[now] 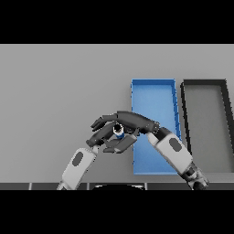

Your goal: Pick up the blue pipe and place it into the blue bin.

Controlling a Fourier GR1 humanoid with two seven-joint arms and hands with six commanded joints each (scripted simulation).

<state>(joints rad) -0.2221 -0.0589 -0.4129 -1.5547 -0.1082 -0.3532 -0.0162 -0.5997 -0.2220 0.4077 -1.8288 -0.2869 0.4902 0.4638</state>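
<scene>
The blue pipe (119, 135) is a short blue piece with a pale, dark-centred top, held above the table just left of the blue bin (153, 93). My left hand (114, 146) comes up from the lower left and cups it from below, fingers and thumb closed against it. Reaching in from the right across the bin's near left edge, my right hand (132, 120) has its fingers stretched out to the left past the pipe's far side. Most of the pipe is hidden between the two hands.
A dark bin (224, 98) stands right of the blue bin, nearly touching it. Both bins are long, open-topped and run away from me. Grey table spreads to the left and behind.
</scene>
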